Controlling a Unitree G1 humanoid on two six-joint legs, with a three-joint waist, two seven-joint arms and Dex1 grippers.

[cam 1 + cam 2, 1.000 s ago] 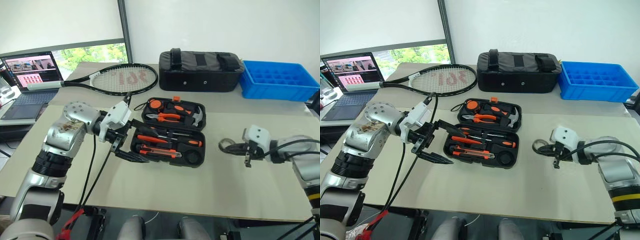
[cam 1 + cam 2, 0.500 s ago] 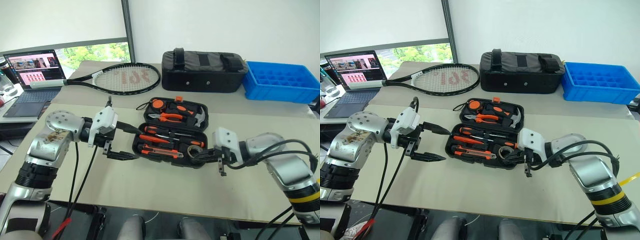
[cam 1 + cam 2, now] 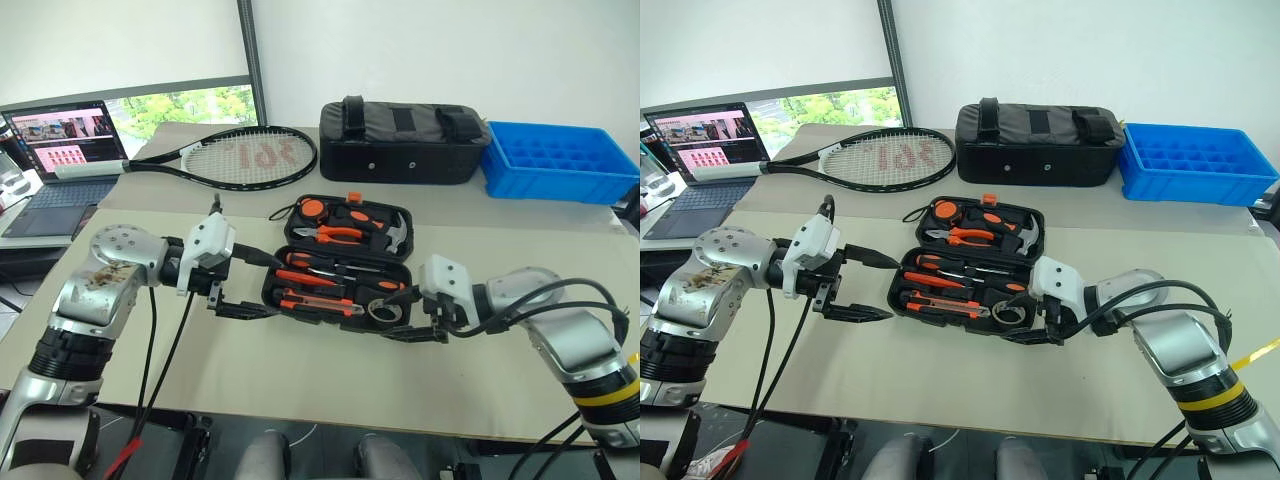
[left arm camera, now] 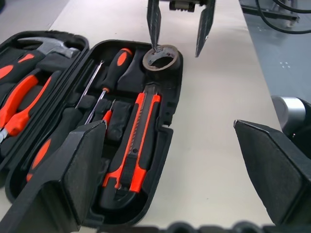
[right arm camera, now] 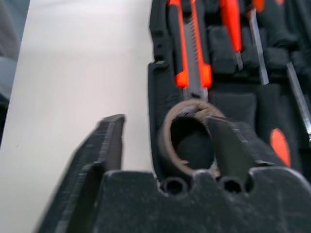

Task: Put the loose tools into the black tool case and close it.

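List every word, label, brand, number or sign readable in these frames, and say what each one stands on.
Tennis racket strings: red printed marks, not legible as letters or a logo.
Laptop screen: rows of small pictures and text, too small to read.
Black tool case, its tools, the black bag and the blue tray: no readable text.

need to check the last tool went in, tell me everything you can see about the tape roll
The tape roll is a small grey-brown ring with a hollow core. It sits in the corner recess of the open black tool case, at the end of the utility knife. The right gripper is open around it: one finger reaches into the core, the other stands outside the case wall. Whether the roll is fully seated is unclear.
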